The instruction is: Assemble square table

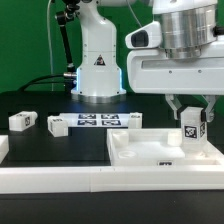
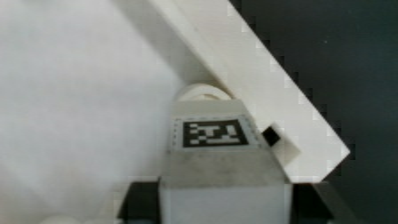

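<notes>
**One leg clamped over the tabletop's corner, three loose on the worktop**

The end effector (image 1: 192,118) has its two fingers closed narrowly on a gripped leg (image 1: 192,127), a small white block held upright with its tag facing the camera. The leg hangs over the square tabletop (image 1: 150,152), a single white tray with a raised rim. The tray lies at the worktop's near corner on the exterior view's right. Whether the leg touches the tray floor cannot be told.

There are four legs in all. Apart from the gripped one, a near-board leg (image 1: 133,121) lies just beside the marker board (image 1: 98,121) at mid-worktop. A middle leg (image 1: 57,125) and an outer leg (image 1: 22,121) lie toward the edge on the exterior view's left, well apart from the tray. A long white rail (image 1: 50,178) runs along the near edge.

Only the wrist view shows the leg close inside the tray's rim (image 2: 231,50), by a small rounded bump on the floor. Only the exterior view shows the loose legs, the board and the robot base (image 1: 98,65) at the far edge.
</notes>
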### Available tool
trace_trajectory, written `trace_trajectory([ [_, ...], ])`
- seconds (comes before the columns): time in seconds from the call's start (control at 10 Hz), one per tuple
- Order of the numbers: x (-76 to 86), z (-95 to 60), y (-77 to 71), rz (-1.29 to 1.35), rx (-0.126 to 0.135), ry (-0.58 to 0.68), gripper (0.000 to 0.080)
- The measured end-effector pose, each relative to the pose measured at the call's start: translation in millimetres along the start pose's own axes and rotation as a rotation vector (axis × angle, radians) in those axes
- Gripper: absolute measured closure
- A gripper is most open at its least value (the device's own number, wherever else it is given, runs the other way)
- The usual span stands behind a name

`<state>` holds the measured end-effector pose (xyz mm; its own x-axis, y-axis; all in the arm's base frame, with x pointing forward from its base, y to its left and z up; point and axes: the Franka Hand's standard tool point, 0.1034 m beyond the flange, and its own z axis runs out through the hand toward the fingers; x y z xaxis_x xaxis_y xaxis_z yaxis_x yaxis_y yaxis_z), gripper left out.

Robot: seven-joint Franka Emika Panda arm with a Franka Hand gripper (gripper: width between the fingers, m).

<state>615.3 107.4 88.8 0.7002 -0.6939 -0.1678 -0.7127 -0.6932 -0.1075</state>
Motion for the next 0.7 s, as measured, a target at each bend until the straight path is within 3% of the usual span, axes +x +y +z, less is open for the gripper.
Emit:
trace_trajectory([
  [0.7,-6.8,2.8,-5.4,0.508,0.006,-0.008,0.0508],
])
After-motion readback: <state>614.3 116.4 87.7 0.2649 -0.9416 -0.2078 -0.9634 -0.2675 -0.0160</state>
